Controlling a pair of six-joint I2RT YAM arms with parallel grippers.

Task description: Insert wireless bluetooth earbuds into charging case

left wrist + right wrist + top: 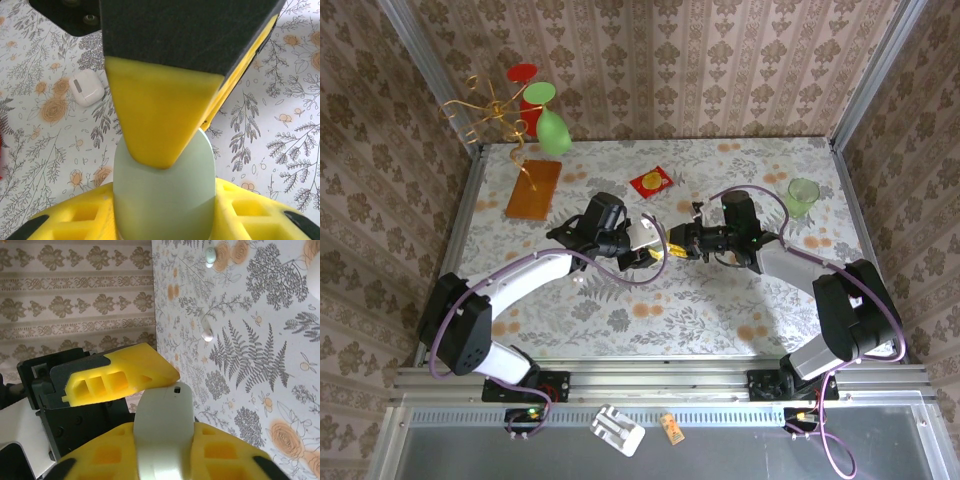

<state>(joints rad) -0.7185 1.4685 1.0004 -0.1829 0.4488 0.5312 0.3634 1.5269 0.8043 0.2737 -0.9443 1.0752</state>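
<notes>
**A:** Where is the pale green oval plastic charging case (165,200)?

**B:** It is held mid-table between the two arms and appears to be lifted off the floral-print table (720,310). Its body is clamped by the left jaws. Its upper end is pinched by the right jaws, which are seen closed on it (probably the lid side; a small hole is visible at the other end in the right wrist view).

**A:** Earbuds?

**B:** None is seen in the case. One tiny white plastic earbud (206,333) is lying loose on the table. A second small pale piece (211,255) lies further off (too small to be identified for certain). A white rounded plastic case (86,86) is also on the table, well apart from the held one.

**A:** Handling?

**B:** The earbuds are judged very light, hard, glossy and rounded, so they could easily be squirted out of a pinch or flicked away. Each should be taken across its widest part or its stem, pads square on, with little closing force. The case shell is judged stiff but slick, and the hinge is taken to be the weak point. The lid should be levered gently while the body is gripped across its broad sides.
</notes>
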